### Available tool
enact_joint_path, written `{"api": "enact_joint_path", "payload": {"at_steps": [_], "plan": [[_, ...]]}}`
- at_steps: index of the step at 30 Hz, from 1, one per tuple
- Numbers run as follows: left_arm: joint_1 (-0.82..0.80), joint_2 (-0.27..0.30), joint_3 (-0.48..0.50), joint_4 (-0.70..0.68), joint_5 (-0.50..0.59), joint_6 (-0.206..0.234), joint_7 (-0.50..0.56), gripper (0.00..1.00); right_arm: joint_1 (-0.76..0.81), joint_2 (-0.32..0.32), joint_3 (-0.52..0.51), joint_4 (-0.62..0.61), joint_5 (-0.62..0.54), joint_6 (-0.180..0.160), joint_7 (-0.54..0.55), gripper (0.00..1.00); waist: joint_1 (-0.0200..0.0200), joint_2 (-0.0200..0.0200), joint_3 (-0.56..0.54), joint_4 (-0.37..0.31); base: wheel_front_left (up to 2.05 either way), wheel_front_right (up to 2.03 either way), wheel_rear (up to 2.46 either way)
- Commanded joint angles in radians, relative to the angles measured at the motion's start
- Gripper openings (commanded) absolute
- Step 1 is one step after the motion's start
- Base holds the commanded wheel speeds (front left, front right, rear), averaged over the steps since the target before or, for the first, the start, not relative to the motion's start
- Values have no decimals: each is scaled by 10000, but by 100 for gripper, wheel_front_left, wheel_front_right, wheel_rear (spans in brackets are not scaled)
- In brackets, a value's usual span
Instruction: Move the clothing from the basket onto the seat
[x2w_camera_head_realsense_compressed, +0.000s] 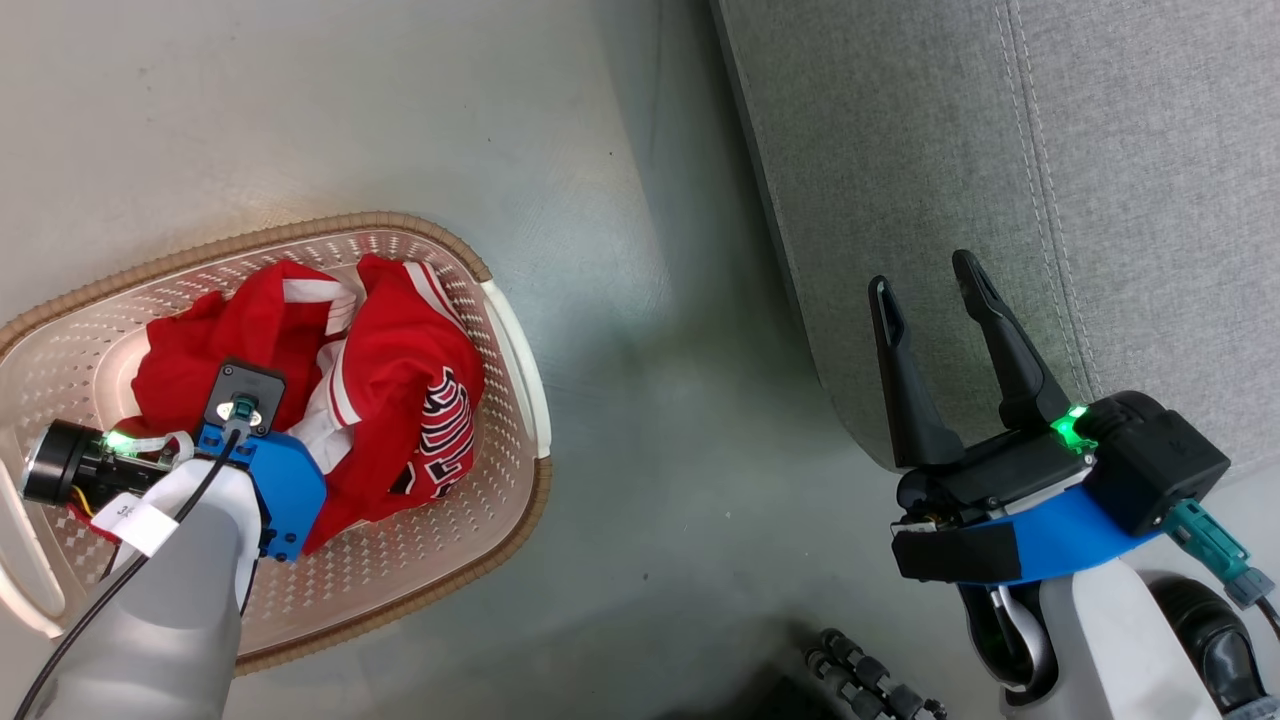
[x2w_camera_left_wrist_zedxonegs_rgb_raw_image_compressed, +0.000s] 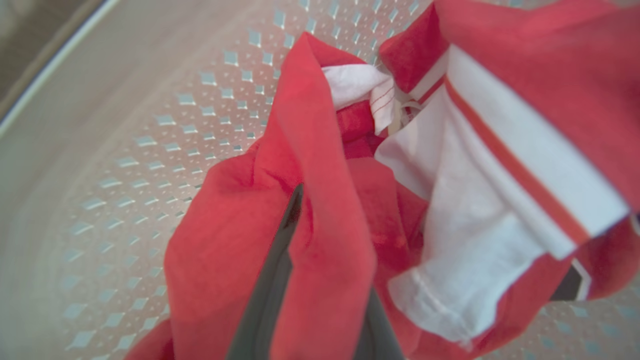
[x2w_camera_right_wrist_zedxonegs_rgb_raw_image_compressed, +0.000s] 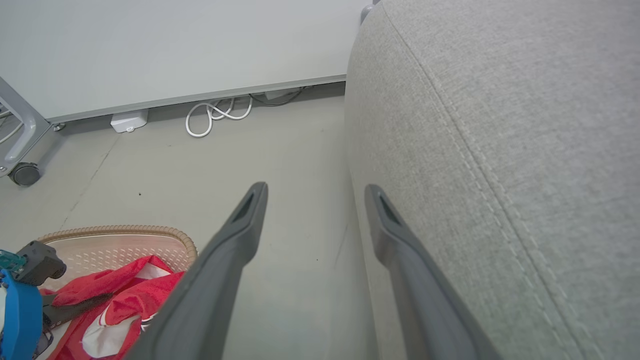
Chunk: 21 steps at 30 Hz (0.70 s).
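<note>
The left wrist view, closest in, shows the left gripper with its two long dark fingers drawn together on a fold of the soft red clothing with white trim. The fold runs lengthwise along the fingers and covers the tip and most of one finger. The cloth nearest the lens is blurred.

In the head view those fingers are hidden beneath the arm's own wrist and blue bracket, which point down into the cream-white perforated plastic basket with a brown woven-look rim. All the clothing lies heaped inside it, and I cannot tell where one garment ends and the other begins. The black-and-white block lettering runs roughly up and down that view, partly folded under and unreadable. The frame edge cuts off the basket's left end.

The right gripper stands wide apart and empty, fingers pointing up the view, over the edge of the large grey woven-fabric seat. The seat's stitched seam runs along that view's height and out of frame.

Farthest off, the right wrist view shows a white cable looped at the foot of a pale wall.
</note>
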Motion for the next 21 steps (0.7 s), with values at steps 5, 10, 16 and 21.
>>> {"api": "enact_joint_path", "payload": {"at_steps": [5, 10, 16, 21], "plan": [[-219, -101, -82, 145, -182, -68, -79, 0, -261, -15, -44, 22, -8, 5, -54, 100, -1, 0, -73, 115, 0, 0, 0], [-238, -338, -110, 185, -326, -108, -195, 0, -277, -17, -73, 64, -159, 5, -53, 100, -1, 0, -346, 386, 0, 0, 0], [14, -788, -114, 127, -597, -235, -541, 0, -290, -18, -105, 243, -415, 5, -53, 100, -1, 0, -1119, 846, 0, 0, 0], [442, -1149, -79, 1, -876, -544, -804, 0, -194, -20, -138, 494, -644, 5, -53, 100, -1, 0, -2124, 1175, 0, 0, 0]]}}
